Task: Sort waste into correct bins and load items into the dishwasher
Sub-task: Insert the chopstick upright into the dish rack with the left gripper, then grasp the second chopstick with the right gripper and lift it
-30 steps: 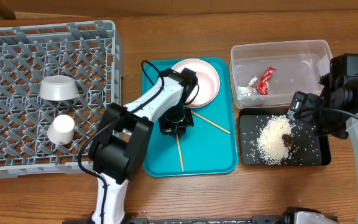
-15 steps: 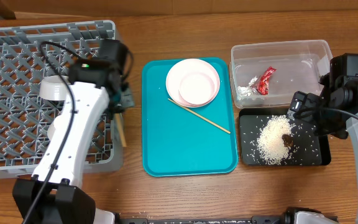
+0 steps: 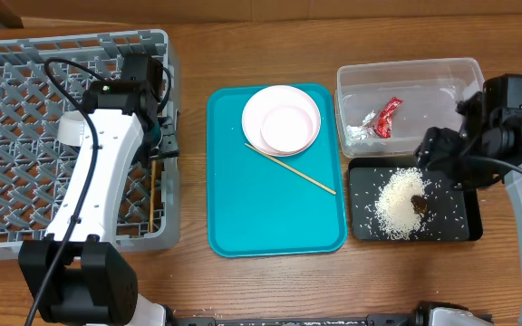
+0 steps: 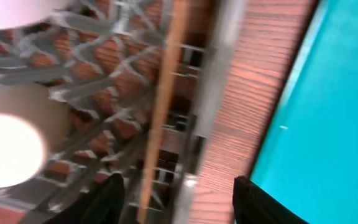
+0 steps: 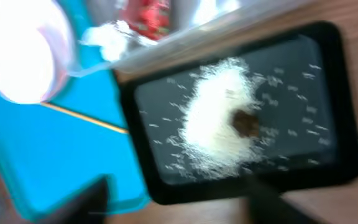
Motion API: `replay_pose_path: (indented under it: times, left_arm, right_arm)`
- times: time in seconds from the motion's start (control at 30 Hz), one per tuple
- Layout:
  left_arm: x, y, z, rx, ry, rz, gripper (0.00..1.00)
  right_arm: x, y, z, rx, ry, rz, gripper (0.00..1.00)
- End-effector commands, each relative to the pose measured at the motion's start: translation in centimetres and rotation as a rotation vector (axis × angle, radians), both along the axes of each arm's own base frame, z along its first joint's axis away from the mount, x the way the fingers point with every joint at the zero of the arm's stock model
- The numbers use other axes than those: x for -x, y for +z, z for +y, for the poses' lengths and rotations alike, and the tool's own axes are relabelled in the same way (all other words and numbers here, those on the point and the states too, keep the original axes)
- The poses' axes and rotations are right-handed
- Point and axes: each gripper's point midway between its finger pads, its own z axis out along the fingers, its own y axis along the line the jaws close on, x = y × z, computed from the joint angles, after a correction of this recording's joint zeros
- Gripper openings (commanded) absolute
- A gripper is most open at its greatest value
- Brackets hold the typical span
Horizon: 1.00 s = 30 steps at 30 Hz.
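Observation:
My left gripper (image 3: 162, 145) hangs open over the right edge of the grey dishwasher rack (image 3: 25, 54). One chopstick (image 3: 157, 195) lies loose on the lattice; in the left wrist view this chopstick (image 4: 160, 112) runs between my spread fingers (image 4: 107, 199), untouched. The second chopstick (image 3: 293, 169) rests on the teal tray (image 3: 275, 217) below the stacked white plates (image 3: 281, 119). A white bowl (image 3: 66, 131) shows beside my left arm. My right gripper (image 3: 431, 152) is open and empty over the black tray (image 3: 465, 231), which holds rice (image 3: 395, 206) and a brown lump (image 3: 418, 201). The wrapper (image 3: 388, 116) lies in the clear tub (image 3: 406, 71).
The left arm stretches across the rack's right half and hides part of its floor. A white round dish (image 4: 5, 149) sits low left in the left wrist view. Bare wooden table (image 3: 261, 281) lies in front of the trays.
My left arm carried one chopstick from the teal tray to the rack and let it go; it now lies on the lattice. The right arm shifted slightly left.

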Motion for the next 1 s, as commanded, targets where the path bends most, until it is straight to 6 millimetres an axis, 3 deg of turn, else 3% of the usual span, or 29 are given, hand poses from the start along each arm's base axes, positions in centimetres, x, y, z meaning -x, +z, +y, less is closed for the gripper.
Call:
replay_pose_path:
  times: [0.0, 0.13, 0.17, 0.37, 0.47, 0.67, 0.83, 0.97]
  left_arm:
    - [0.0, 0.4, -3.4, 0.198, -0.035, -0.013, 0.57]
    - [0.0, 1.9, -4.8, 0.283, -0.055, -0.060, 0.56]
    - [0.1, 2.4, -4.8, 0.283, -0.057, -0.074, 0.57]
    - [0.9, 2.6, -4.8, 0.282, -0.057, -0.053, 0.59]
    - [0.9, 2.6, -4.8, 0.282, -0.058, -0.053, 0.59]
    - [0.9, 2.6, -4.6, 0.273, -0.064, -0.055, 0.59]
    - [0.7, 2.6, -4.7, 0.273, -0.064, -0.061, 0.60]
    - [0.6, 2.6, -4.7, 0.273, -0.066, -0.068, 0.60]
  right_arm:
    - [-1.0, 1.3, 3.6, -0.091, 0.146, -0.082, 0.04]
    - [-1.5, 0.5, 8.9, -0.095, 0.324, -0.100, 0.04]
    - [-1.7, -0.4, 10.7, -0.080, 0.387, -0.100, 0.04]
    - [-2.5, -5.9, 16.5, 0.031, 0.566, -0.045, 0.04]
    - [-3.4, -9.4, 17.5, 0.129, 0.600, 0.000, 0.04]
    - [-4.8, -15.9, 17.0, 0.242, 0.585, 0.104, 0.04]
    - [-4.8, -18.5, 16.5, 0.280, 0.567, 0.158, 0.04]
    - [-3.1, -20.1, 17.2, 0.240, 0.596, 0.238, 0.04]
